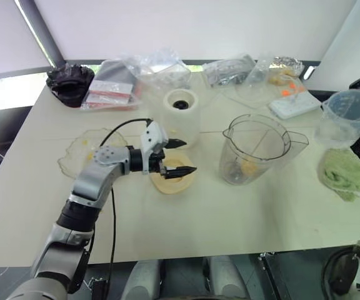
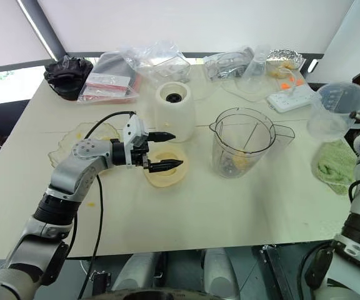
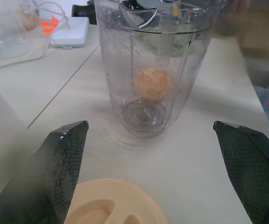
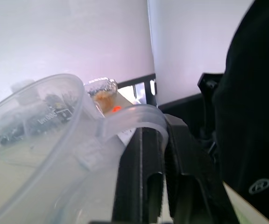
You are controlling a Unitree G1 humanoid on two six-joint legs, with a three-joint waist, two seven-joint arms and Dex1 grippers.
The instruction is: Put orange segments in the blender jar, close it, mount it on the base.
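Starting at your left, the left pincer [image 1: 179, 156] hovers with its black fingers spread wide, holding nothing, directly over the flat cream lid [image 1: 170, 179] on the worktop [image 1: 186, 219]. The lid lies flat well below the fingertips, so your left arm is the nearer one by far, and a long drop and a downward tilt should bring the fingers around it. Just behind the pincer stands the base [image 1: 181, 114], upright, its dark socket facing up. To the right of the lid, apart from it, stands the blender jar [image 1: 255, 149], upright, open-topped, its long axis vertical; the pincer points toward it. One orange segment [image 3: 152, 84] sits low inside, near the blade; others may be there, but you cannot count them.

Farther right, at the worktop's edge, the right pincer [image 4: 155, 186] is pressed together on the handle of a clear measuring jug [image 1: 350, 112], held above a green cloth [image 1: 345, 173].

The jug wall carries small print, too faint to read; no brand shows elsewhere.
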